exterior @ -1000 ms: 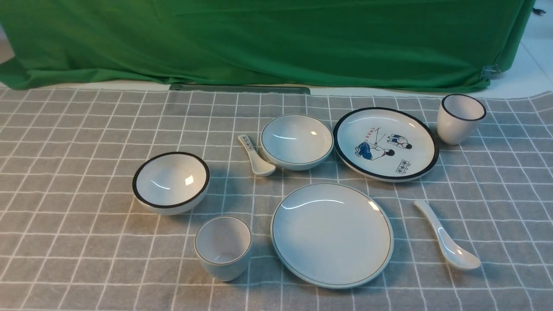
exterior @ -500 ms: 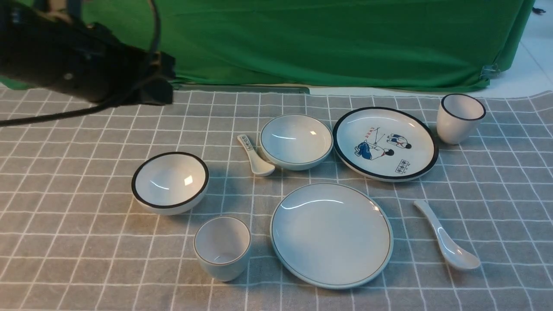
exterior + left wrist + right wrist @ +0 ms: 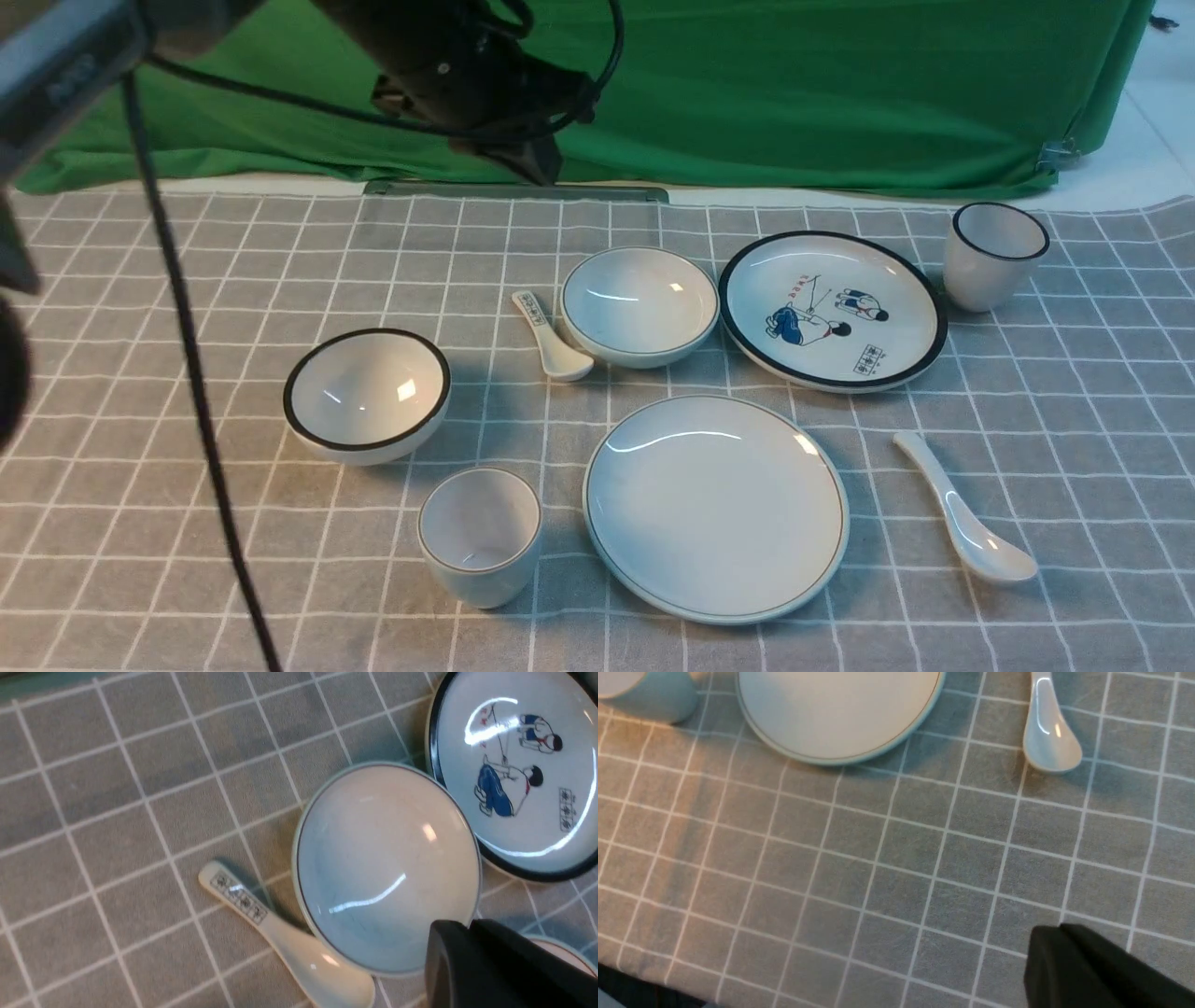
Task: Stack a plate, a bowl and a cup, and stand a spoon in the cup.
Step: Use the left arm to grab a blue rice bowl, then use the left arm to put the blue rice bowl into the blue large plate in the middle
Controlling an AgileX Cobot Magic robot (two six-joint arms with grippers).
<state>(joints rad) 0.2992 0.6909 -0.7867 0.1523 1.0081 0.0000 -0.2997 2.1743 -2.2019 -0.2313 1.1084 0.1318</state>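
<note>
Table [image 3: 140, 280] w/ grey checked cloth, green backdrop [image 3: 794, 93] behind it. Left arm [image 3: 448, 56] reaches in from upper left, over the far edge of the table. Left gripper [image 3: 467, 933] has fingers pressed together, empty, up in the air beyond the bowl; its wrist cam looks down on the bowl. Right gripper [image 3: 1057, 940] is out of the front view; wrist cam shows fingers together, empty, above bare cloth at the near edge of the table.

Plate [image 3: 716, 509]: front centre, flat on the cloth. Cartoon plate [image 3: 833, 310]: behind it, to the right. Bowl [image 3: 639, 306]: upright, centre back, just beside the cartoon plate's left rim; can't tell if touching. Black-rim bowl [image 3: 367, 394]: left, well apart from the rest. Cup [image 3: 480, 537]: upright, front, just left of the plate, small gap. Black-rim cup [image 3: 995, 257]: far right, back. Spoon [image 3: 966, 513]: lies right of the plate, scoop toward the front, apart from it. Printed spoon [image 3: 551, 338]: just left of the bowl, scoop end close by its base.

All 4 task pcs are separate on the cloth.
</note>
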